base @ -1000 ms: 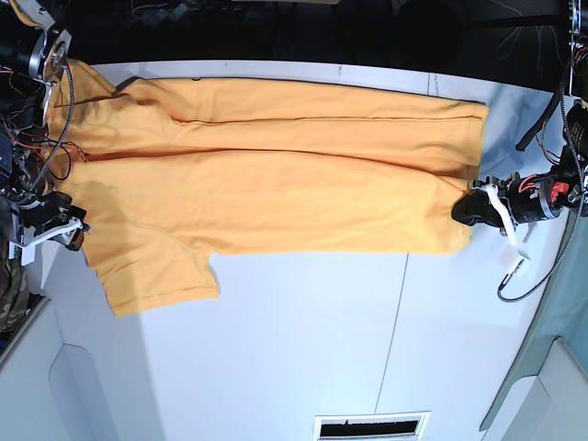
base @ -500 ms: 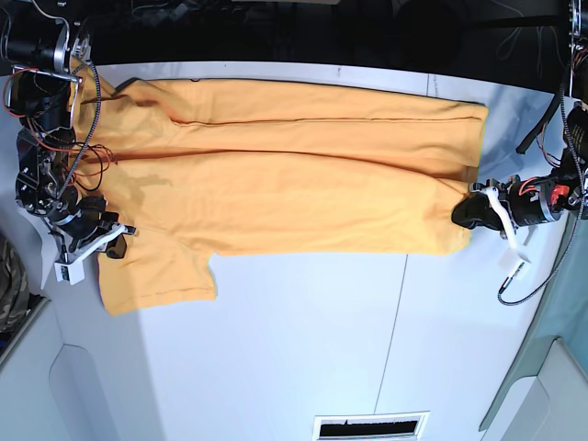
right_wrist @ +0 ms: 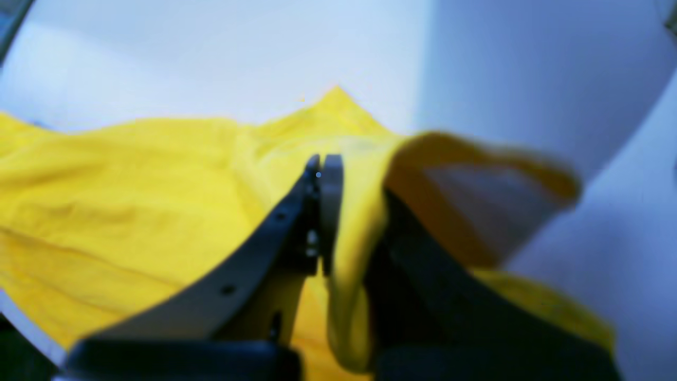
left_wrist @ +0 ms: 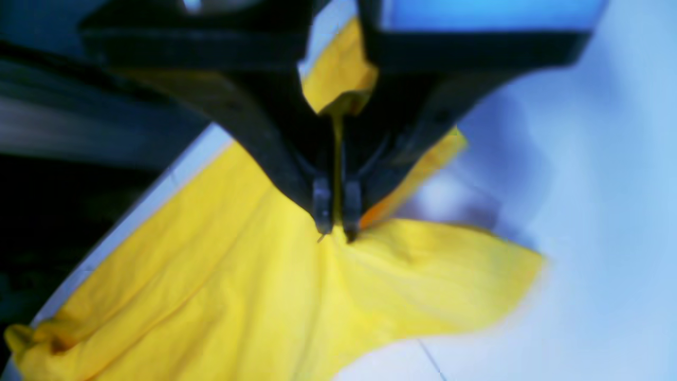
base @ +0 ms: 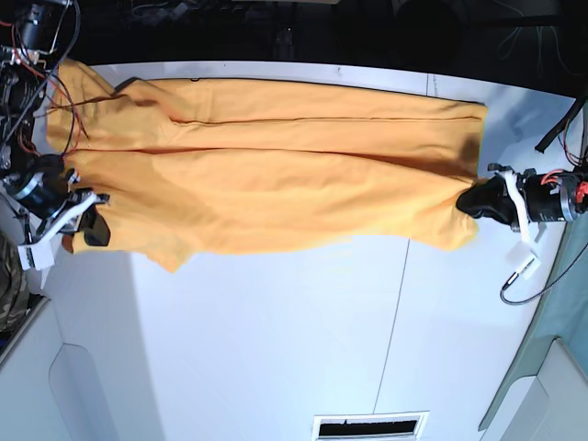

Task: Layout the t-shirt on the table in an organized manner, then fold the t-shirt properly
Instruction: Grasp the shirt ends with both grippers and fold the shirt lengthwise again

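Observation:
The orange-yellow t-shirt (base: pixel 276 175) lies stretched lengthwise across the far half of the white table (base: pixel 276 349). My left gripper (base: pixel 475 201) is at the shirt's right end, shut on the cloth; the left wrist view shows its tips (left_wrist: pixel 334 225) pinching a fold of the t-shirt (left_wrist: pixel 238 296). My right gripper (base: pixel 88 223) is at the shirt's left end. In the right wrist view its fingertips (right_wrist: pixel 322 172) are closed together, with the t-shirt (right_wrist: pixel 132 185) pinched and draped over one finger. The sleeve is bunched near that gripper.
A camouflage cloth (base: pixel 9 294) shows at the left edge. A thin dark seam (base: pixel 395 322) crosses the table, and a slotted vent (base: pixel 372 427) sits at its near edge. A dark cable (base: pixel 524 271) hangs by the left arm. Dark background lies beyond the far edge.
The lower-left sleeve that lay flat has been drawn up and in toward the right gripper, which moved up. The left gripper shifted slightly right and up, still holding the hem.

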### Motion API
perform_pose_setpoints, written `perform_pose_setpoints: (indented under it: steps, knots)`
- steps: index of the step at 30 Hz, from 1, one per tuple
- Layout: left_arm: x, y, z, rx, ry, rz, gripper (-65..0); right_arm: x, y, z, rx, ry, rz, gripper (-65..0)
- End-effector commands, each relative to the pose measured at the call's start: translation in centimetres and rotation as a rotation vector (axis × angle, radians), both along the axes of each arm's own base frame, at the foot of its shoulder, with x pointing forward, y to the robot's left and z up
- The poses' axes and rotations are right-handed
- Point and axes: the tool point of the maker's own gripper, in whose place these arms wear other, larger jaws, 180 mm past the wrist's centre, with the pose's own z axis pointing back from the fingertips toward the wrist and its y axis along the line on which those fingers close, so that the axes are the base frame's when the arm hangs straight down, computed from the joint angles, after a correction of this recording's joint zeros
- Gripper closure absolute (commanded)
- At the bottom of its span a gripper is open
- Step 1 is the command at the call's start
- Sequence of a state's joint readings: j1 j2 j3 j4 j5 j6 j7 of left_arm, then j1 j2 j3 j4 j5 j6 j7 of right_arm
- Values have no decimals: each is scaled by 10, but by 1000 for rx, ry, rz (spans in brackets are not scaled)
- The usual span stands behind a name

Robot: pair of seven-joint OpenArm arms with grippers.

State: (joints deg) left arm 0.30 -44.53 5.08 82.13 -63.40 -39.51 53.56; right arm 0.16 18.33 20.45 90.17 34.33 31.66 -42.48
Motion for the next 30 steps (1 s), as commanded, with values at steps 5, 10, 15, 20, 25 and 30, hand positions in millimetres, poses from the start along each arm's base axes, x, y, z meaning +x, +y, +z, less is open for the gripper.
perform_pose_setpoints:
  steps: [5,10,15,20,25,30]
  knots:
    - [-13,10,5,4,-4,10,0,-47,5,12,-12,-24,32,0]
    - [-38,18,-11,32,67,16,0,-89,7,-13,-15,71,34,0]
    - [-65,24,-34,93,135,2,-112,-117,12,-34,-7,144,18,0]
    - [-68,15,-47,92,104,17,-296,-129,19,-45,-6,175,2,0]
    - [-62,8,-42,39,80,44,-304,-138,25,-52,20,243,-1,-302]
    - [-36,38,-10,-3,-10,175,-303,-141,19,-36,73,241,-24,-299]
